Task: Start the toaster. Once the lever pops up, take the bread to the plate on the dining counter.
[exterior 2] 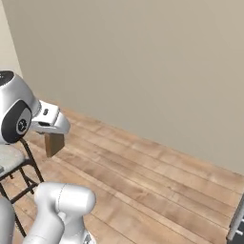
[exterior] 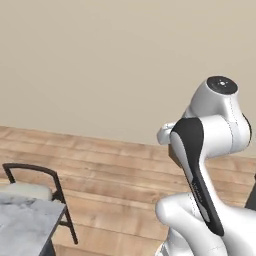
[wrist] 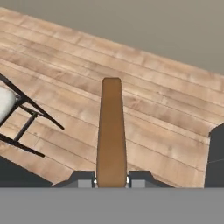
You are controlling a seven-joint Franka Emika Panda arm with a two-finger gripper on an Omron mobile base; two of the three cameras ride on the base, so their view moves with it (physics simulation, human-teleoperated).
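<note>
My gripper (wrist: 111,180) is shut on the bread (wrist: 111,131), a thin tan-brown slice seen edge-on, standing straight out from between the fingers. In the right base view the bread (exterior 2: 54,143) hangs below the gripper (exterior 2: 51,134), held high above the wooden floor. A corner of the dining counter (exterior: 25,222), with a grey-white veined marble top, shows at the lower left of the left base view. The toaster, its lever and the blue plate are out of view.
A black-framed chair with a pale seat (exterior: 31,189) stands next to the counter corner; the same chair (wrist: 9,105) lies left of the bread in the hand view. Wooden floor (exterior 2: 157,186) runs to a beige wall. A dark object (wrist: 215,157) is at the right edge.
</note>
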